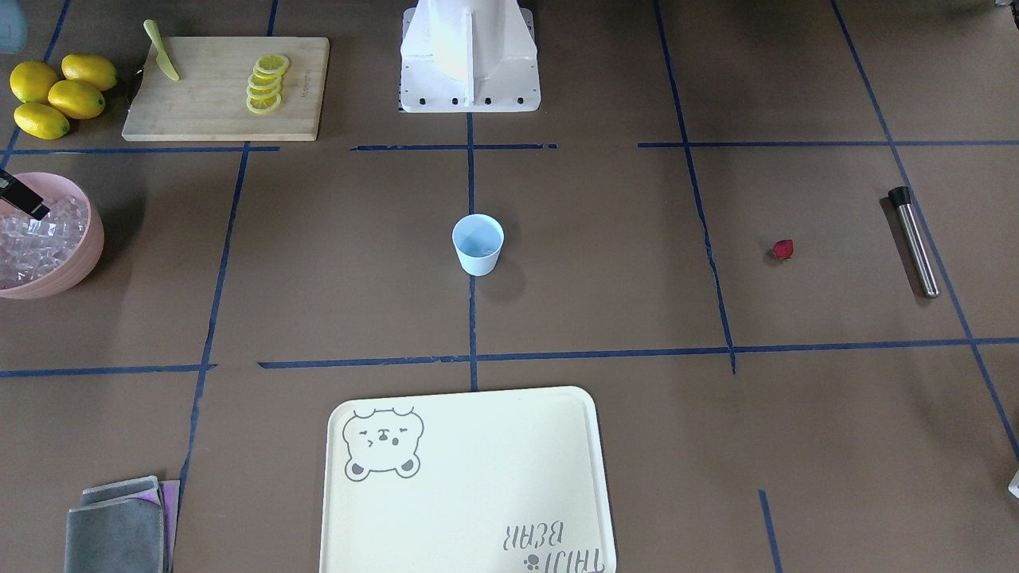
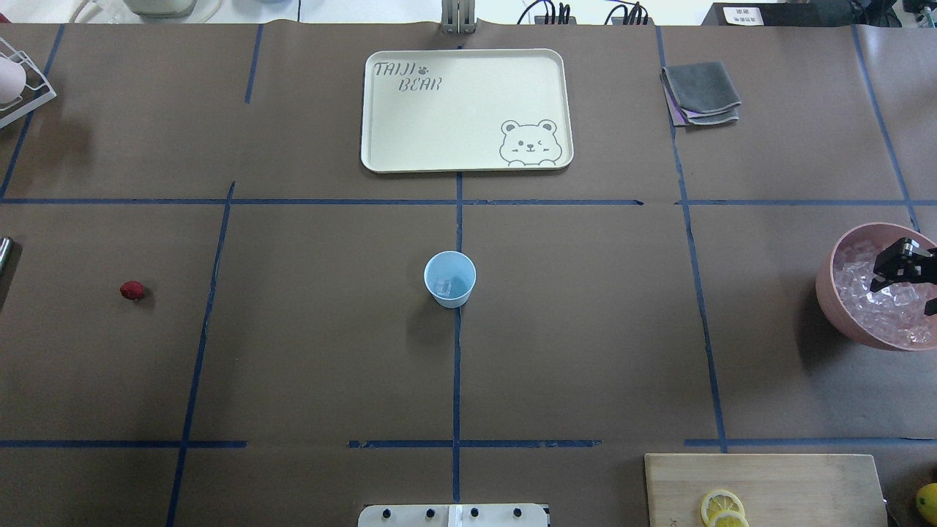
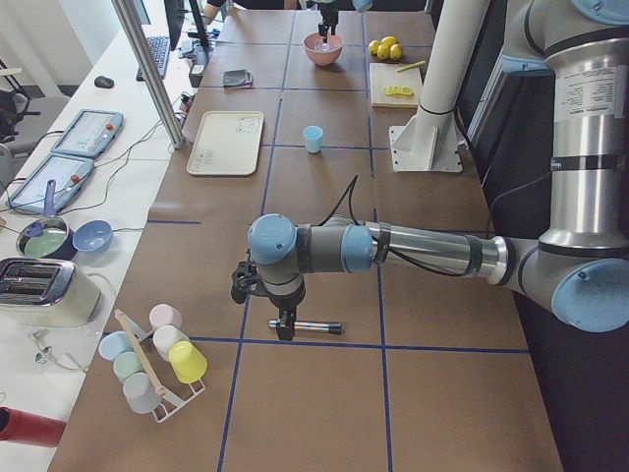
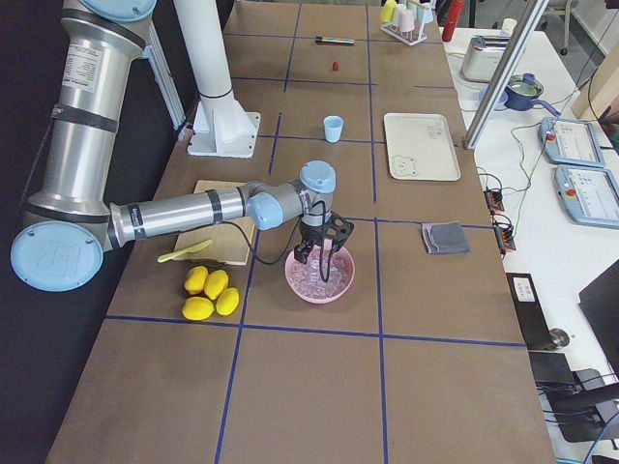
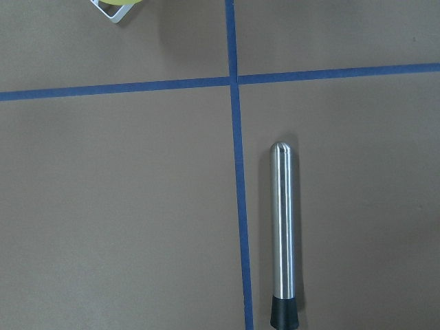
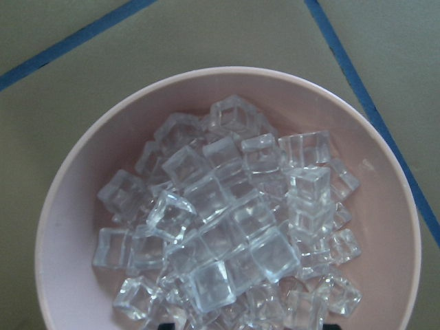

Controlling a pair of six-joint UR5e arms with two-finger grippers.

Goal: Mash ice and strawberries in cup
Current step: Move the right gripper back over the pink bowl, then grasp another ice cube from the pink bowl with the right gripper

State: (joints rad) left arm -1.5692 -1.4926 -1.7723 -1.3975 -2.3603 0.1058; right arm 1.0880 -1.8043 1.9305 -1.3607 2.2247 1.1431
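The cup is a small pale-blue tumbler with no handle, narrower at its base, plain and matte. It stands upright at the middle of the table, on a line of blue tape. In the overhead view, what looks like one clear cube lies on its bottom.

The ice is a heap of small glassy cubes with whitish glints, filling the low part of a wide pink bowl at the table's end on the robot's right, well apart from the cup. The right gripper hangs over this bowl with its two fingers spread apart and nothing between them.

The strawberry is one small dark-red berry lying on the bare table on the robot's left, well apart from the cup.

Near it lies a steel rod with a black cap at one end. The left gripper is just above the rod; its fingers are wide apart.

A cream tray with a bear drawing lies beyond the cup. A wooden board holds lemon slices and a pale green knife, with four lemons beside it.
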